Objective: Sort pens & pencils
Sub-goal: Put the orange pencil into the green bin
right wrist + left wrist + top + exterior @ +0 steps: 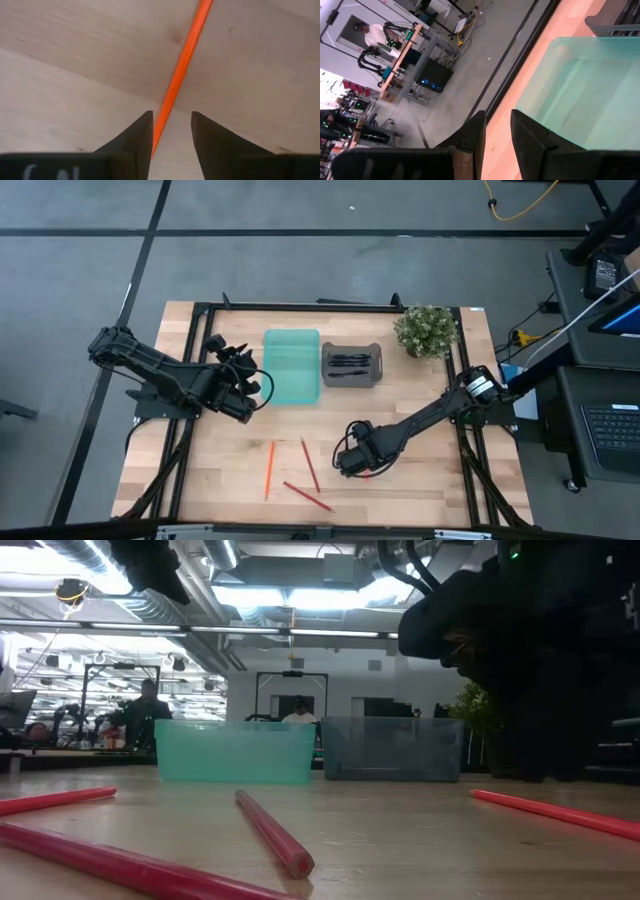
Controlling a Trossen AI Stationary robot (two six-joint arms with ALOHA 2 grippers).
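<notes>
My right gripper [352, 463] [171, 114] is low over the table's near middle, open. Its fingers stand on either side of an orange pencil [184, 70] that lies flat on the wood; I cannot tell whether they touch it. Its end [372, 472] shows beside the gripper. Three more pencils lie flat to the left: one orange [269, 468] and two red [310, 463] [307, 496]. Black pens [350, 364] lie in the grey bin [373, 376]. My left gripper [252, 388] [497, 112] hovers open and empty beside the teal bin [292, 366].
A potted plant [427, 330] stands at the far right corner, next to the grey bin. The teal bin [580, 90] holds nothing that shows. A black frame [200, 310] runs round the table's edges. Bare wood lies between the bins and the pencils. People stand in the room behind.
</notes>
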